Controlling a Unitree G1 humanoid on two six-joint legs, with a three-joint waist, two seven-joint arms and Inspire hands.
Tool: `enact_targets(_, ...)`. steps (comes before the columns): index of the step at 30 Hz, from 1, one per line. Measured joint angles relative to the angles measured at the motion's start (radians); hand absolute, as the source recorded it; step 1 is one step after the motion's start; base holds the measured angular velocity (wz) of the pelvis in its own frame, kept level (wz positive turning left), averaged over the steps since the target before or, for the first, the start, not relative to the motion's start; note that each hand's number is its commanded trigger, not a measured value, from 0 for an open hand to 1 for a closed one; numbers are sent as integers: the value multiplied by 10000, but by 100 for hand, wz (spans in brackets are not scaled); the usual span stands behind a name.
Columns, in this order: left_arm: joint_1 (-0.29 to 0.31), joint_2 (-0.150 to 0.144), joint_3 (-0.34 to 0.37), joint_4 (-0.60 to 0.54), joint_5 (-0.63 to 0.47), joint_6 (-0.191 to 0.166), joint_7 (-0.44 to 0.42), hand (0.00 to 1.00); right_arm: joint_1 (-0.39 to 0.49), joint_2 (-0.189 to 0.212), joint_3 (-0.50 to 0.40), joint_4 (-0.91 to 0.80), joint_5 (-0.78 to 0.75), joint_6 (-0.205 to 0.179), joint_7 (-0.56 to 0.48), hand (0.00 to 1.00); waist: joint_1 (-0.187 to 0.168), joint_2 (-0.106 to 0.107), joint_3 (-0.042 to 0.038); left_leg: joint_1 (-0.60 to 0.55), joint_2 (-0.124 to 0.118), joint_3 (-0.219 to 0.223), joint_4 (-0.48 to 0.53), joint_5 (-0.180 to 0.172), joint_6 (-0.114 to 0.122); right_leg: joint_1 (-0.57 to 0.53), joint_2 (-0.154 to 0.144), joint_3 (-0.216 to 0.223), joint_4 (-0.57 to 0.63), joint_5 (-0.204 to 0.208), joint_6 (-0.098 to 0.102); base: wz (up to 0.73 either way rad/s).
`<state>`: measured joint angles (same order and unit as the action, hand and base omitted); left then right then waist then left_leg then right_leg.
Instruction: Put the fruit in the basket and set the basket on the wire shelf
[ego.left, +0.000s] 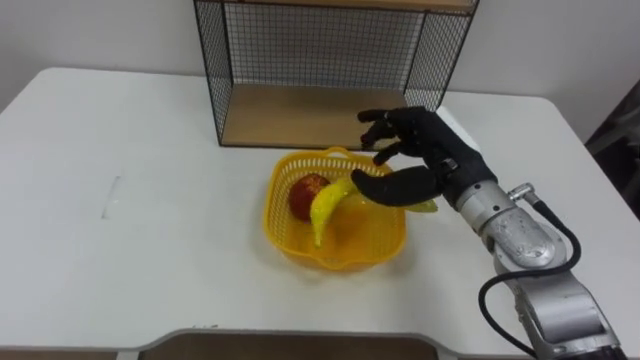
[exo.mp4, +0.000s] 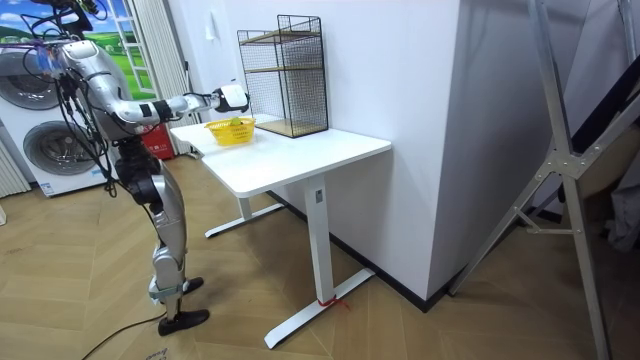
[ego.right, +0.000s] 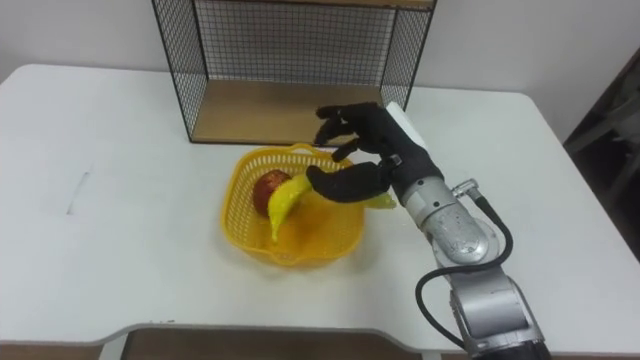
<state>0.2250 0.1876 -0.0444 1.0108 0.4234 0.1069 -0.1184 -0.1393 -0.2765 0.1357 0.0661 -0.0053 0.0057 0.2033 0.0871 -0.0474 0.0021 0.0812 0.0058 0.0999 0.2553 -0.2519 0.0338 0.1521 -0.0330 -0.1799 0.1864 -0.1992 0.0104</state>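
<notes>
The banana (ego.left: 328, 205) and apple (ego.left: 306, 192) are both in the yellow basket (ego.left: 300, 250), so that part looks done. My right hand (ego.left: 425, 150) hovers over its rim, fingers loosely spread, thumb above the banana, gripping nothing. The basket is on the table (ego.left: 150, 200), not yet on the wire shelf (ego.left: 300, 120) behind.

The upper part of the wire shelf (ego.left: 320, 60) is cut off by the top edge. The right robot hand (ego.left: 428, 150) covers the right end of the banana (ego.left: 328, 205) and part of the right rim of the basket (ego.left: 300, 245); it does not grip the banana. The banana hides part of the apple (ego.left: 306, 190). In the room view the banana and apple are too small to tell apart.
</notes>
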Motion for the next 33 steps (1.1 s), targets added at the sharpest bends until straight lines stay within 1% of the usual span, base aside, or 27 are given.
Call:
enact_targets(2,-7,0,-3,9,-2,-1,0,0,0,0,0,0,5,0,1,0,-9,-17,-12,2,2,0,7,0,0,10,-1,-6,0,0,0,0)
enact_targets(7,-23,-3,-11,144,11,-3,-1,0,23,14,5,2,-9,1,0,0,-16,-12,-2,3,-13,0,24,0,0,24,-2,-34,0,0,0,0)
enact_targets(11,-26,-3,-21,230,5,1,-8,0,244,15,48,6,-10,38,0,0,-16,-33,-2,-10,-9,-62,58,-1,0,54,-7,-109,3,0,0,4)
enact_targets(15,-51,-2,-139,297,7,11,-5,0,292,15,124,8,-3,107,0,0,-31,-50,14,-42,5,-83,126,-4,-1,65,-7,-121,10,0,0,0)
enact_targets(23,-56,2,-332,298,6,10,-3,0,307,12,350,11,6,108,-13,0,-76,-100,11,-157,10,-180,264,-9,4,54,-11,-177,13,3,-4,3)
enact_targets(31,-81,3,-317,298,0,3,-28,0,309,20,366,11,66,110,-37,0,-120,-49,14,-211,8,-227,352,-15,8,70,-11,-201,14,6,-9,2)
enact_targets(33,-68,2,-289,298,-5,-5,-3,0,318,21,366,12,374,109,-76,0,-144,-11,12,-172,8,-220,354,-14,8,100,-10,-176,14,10,-12,0)
